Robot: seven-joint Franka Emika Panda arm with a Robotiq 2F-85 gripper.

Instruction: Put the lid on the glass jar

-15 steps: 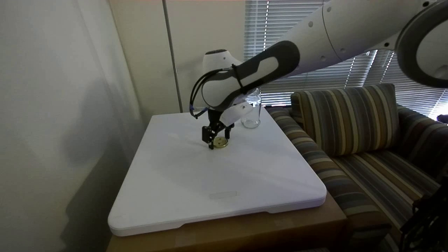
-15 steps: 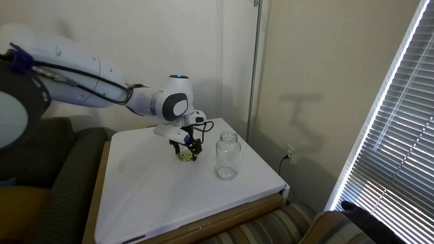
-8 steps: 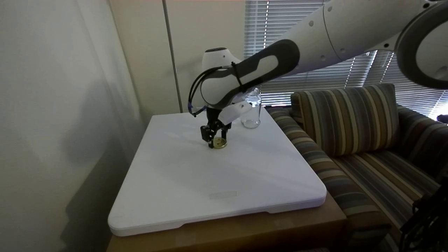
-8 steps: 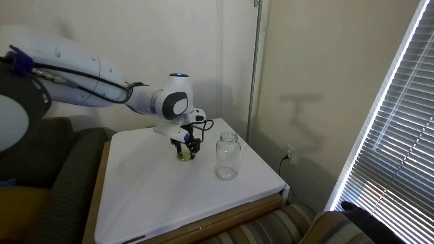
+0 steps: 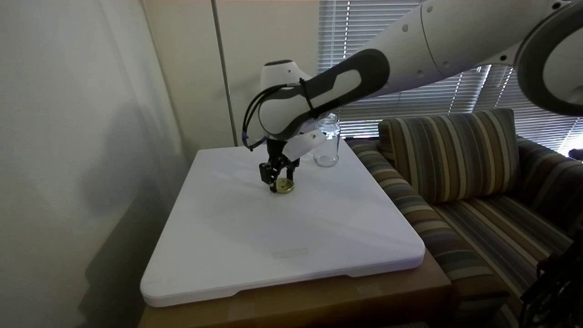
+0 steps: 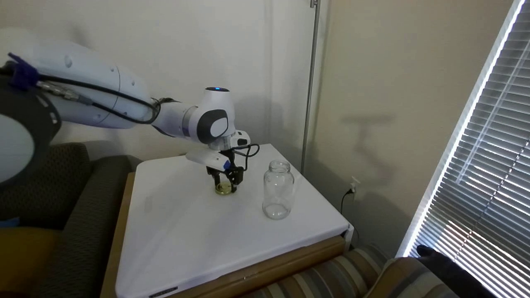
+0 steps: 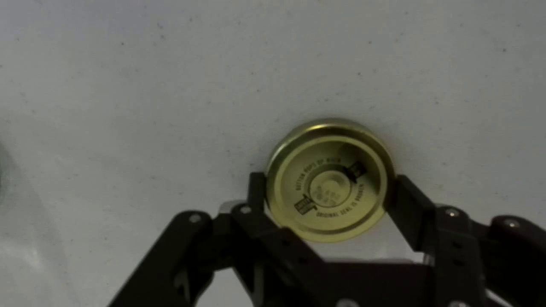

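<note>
Gripping, no longer just straddling: end effector (image 7: 328,189) is pinching lid (image 5: 285,186) by its rim, well in from bench (image 5: 291,228) edges; jar (image 6: 278,190) is standing uncovered near a corner, so transfer is apparently becoming possible.

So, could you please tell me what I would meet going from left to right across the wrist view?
One pincer finger → the gold lid → the opposite pincer finger.

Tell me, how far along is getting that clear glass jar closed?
Done: the black two-fingered gripper straddles the flat round gold lid. In hand: it clasps the lid's rim from opposite sides. Left: bringing the lid over and seating it on the clear glass jar, which stands apart, its mouth uncovered.
</note>
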